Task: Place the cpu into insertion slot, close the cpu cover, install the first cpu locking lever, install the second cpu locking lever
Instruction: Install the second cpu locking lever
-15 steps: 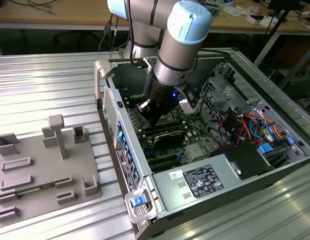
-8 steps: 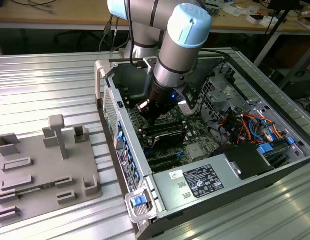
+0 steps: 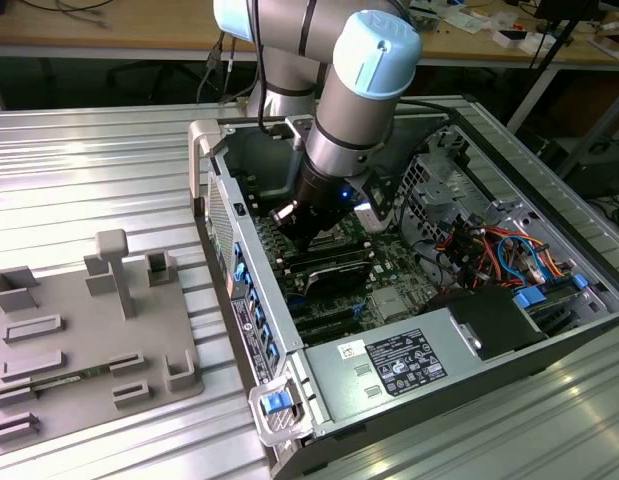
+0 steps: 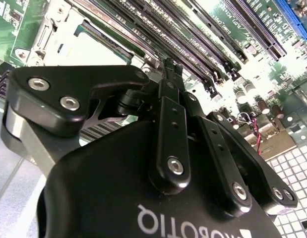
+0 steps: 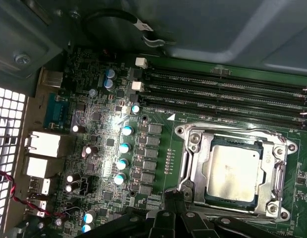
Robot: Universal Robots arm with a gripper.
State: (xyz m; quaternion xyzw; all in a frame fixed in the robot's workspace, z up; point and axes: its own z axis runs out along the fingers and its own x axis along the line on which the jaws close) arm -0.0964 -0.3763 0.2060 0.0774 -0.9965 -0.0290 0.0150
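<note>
inside the insertion slot [image 5: 232,173], cpu [image 5: 231,171] flat, silvery face up, cpu cover [image 5: 193,158] down, pincer [image 4: 169,67] pressed together

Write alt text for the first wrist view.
A cpu with a silvery face sits in the insertion slot under the closed cpu cover on a green motherboard. Long black memory slots run beside it, and the gripper's black linkage juts in at the frame edge.

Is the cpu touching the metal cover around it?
Touching. In the first wrist view, the cpu cover lies closed on the edges of the cpu.
</note>
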